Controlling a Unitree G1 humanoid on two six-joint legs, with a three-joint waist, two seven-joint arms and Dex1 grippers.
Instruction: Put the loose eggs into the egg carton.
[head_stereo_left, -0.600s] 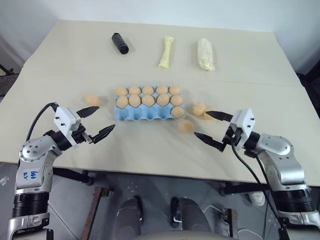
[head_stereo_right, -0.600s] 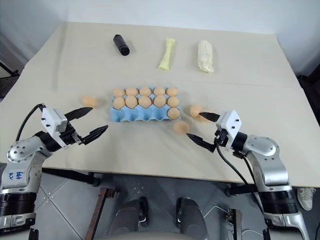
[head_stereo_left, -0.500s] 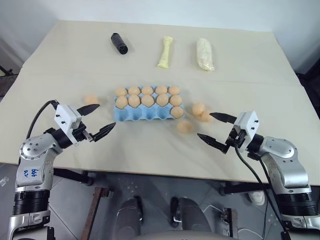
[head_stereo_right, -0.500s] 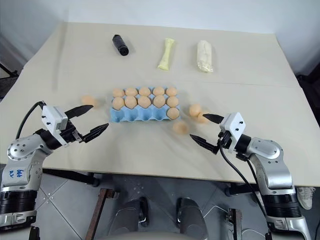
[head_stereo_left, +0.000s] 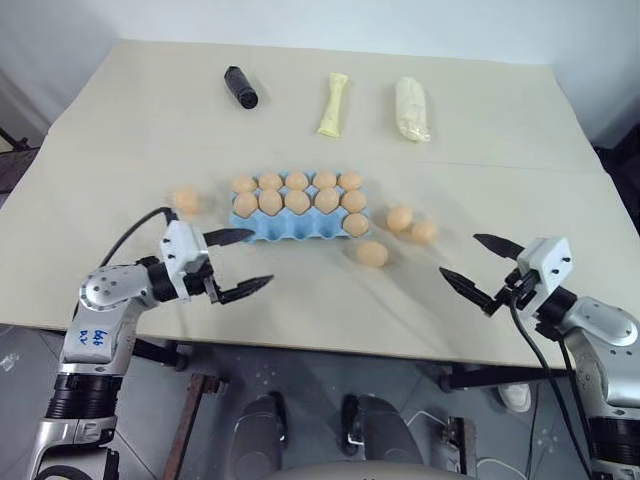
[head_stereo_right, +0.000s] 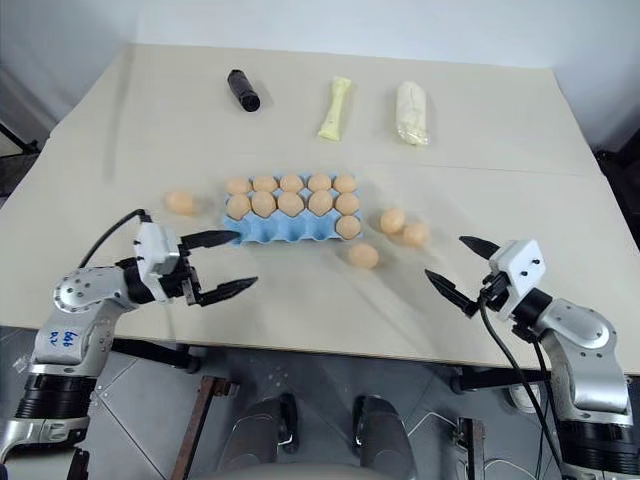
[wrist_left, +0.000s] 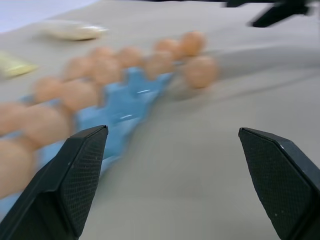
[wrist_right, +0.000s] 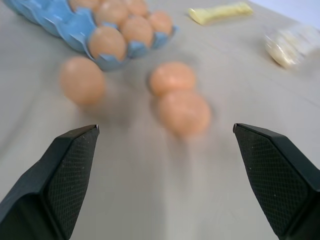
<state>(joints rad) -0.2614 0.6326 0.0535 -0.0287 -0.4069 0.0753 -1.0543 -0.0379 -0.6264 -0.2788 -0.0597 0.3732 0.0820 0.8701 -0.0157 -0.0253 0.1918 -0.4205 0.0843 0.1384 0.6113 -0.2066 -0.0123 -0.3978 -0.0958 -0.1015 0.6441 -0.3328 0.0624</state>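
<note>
Pale matte table (head_stereo_left: 120, 130), my two grippers spread wide and empty.

The moulded blue egg carton (head_stereo_left: 290, 227) sits mid-table, its near row bare but for one egg at the right end. Four smooth tan loose eggs (head_stereo_left: 372, 254) lie outside: one off its left end, three off its right. A black cylinder (head_stereo_left: 240, 87) and two pale bags (head_stereo_left: 411, 108) lie beyond. Since earlier, my left gripper (head_stereo_left: 243, 262) swung toward the carton, and my right gripper (head_stereo_left: 480, 268) pulled away from the eggs.

Both arms are silver-grey metal with black joints. Each ends in a white block carrying 2 black pointed fingers, textured on their inner pads: left gripper (head_stereo_left: 232, 264), right gripper (head_stereo_left: 483, 270). Black cables loop along both forearms. Blue handwriting marks the left arm.
</note>
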